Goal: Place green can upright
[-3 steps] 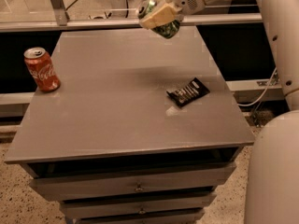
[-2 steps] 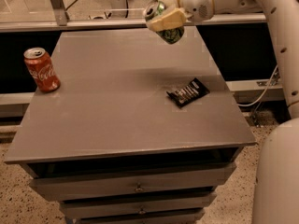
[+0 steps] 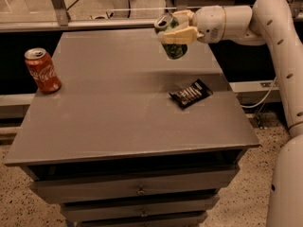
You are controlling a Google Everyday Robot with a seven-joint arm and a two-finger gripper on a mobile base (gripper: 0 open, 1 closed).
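Since a second earlier, the gripper had carried the green can slightly lower above the far part of the table. Its fingers were clamped around the can, which hung in the air tilted, silver top toward the upper left. A dark snack packet lay on the table below it, and a red Coca-Cola can stood upright well apart at the left edge.

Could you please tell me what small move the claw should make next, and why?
Probably lower the claw straight down while righting the green can. The can is gripped in the air above the far part of the table, its top tilted left; the black packet lies nearer, and the red can stands at the left edge.
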